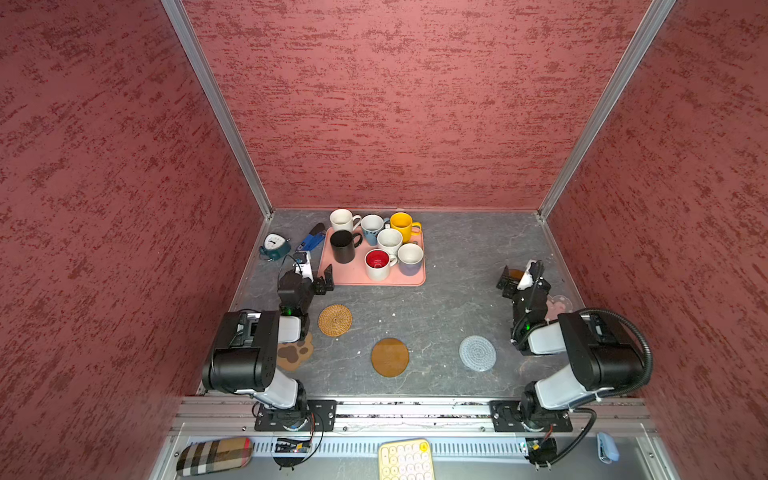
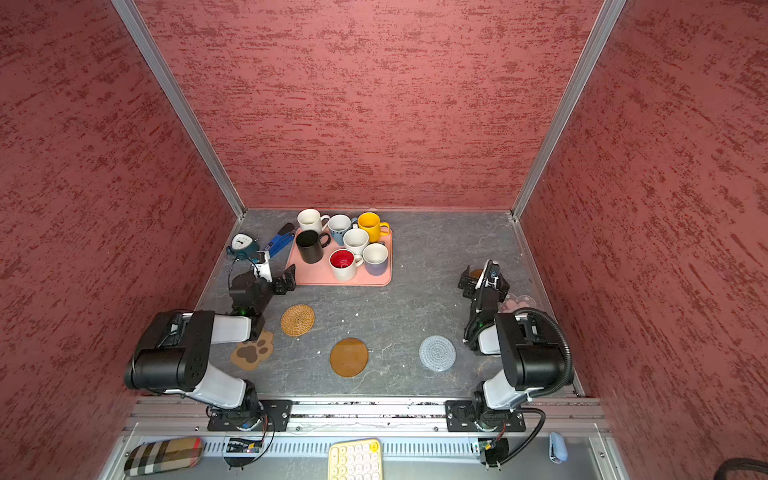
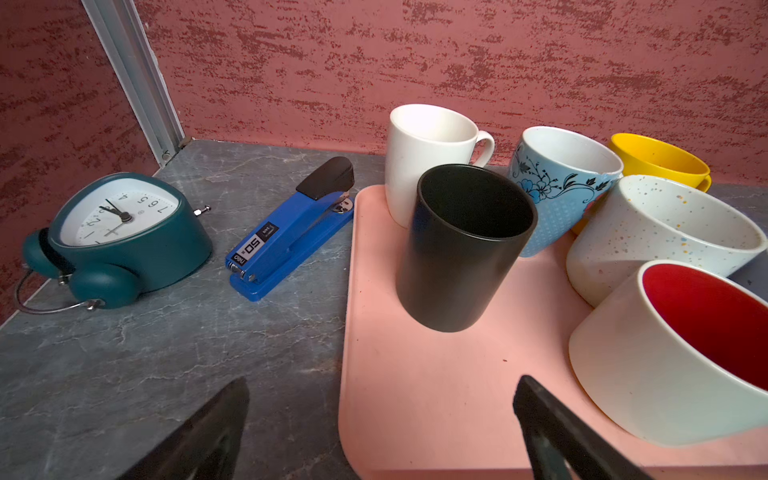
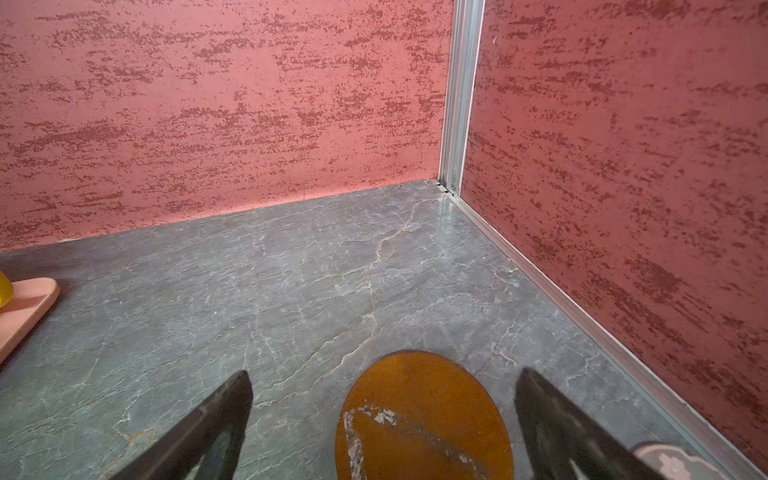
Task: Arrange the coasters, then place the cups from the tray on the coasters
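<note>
- Currently both arms reach out over the grey marbled counter (image 1: 449, 266), and both hands are empty.
- Left hand (image 3: 382, 386): fingers spread wide at the near left corner of the salmon-pink tray (image 1: 357, 279). In the left wrist view one finger is over the counter and the other over the tray.
- Seven mugs stand upright on the tray, crowded toward its far and right parts:
  - black mug (image 1: 344, 247), nearest the left hand
  - plain white mug (image 1: 343, 219), behind the black one
  - light blue mug (image 1: 371, 227)
  - yellow mug (image 1: 402, 223)
  - speckled white mug (image 1: 390, 240)
  - white mug with red inside (image 1: 377, 262)
  - lavender mug (image 1: 410, 258)
- Right hand (image 4: 384, 376): fingers spread wide, one on either side of an amber-brown disc (image 4: 424, 415) lying flat near the right wall. Cannot tell whether they touch it.
- Pink flower coaster (image 1: 560, 304): close by that disc, partly hidden by the right arm.
- Four coasters lie flat across the near part of the counter, apart from each other:
  - paw-print coaster (image 1: 296, 353), partly under the left arm
  - tan rattan round (image 1: 335, 319)
  - second amber-brown disc (image 1: 390, 357)
  - grey crochet round (image 1: 478, 353)
- Left of the tray: teal alarm clock (image 3: 124, 241) and blue stapler (image 3: 286, 245).
</note>
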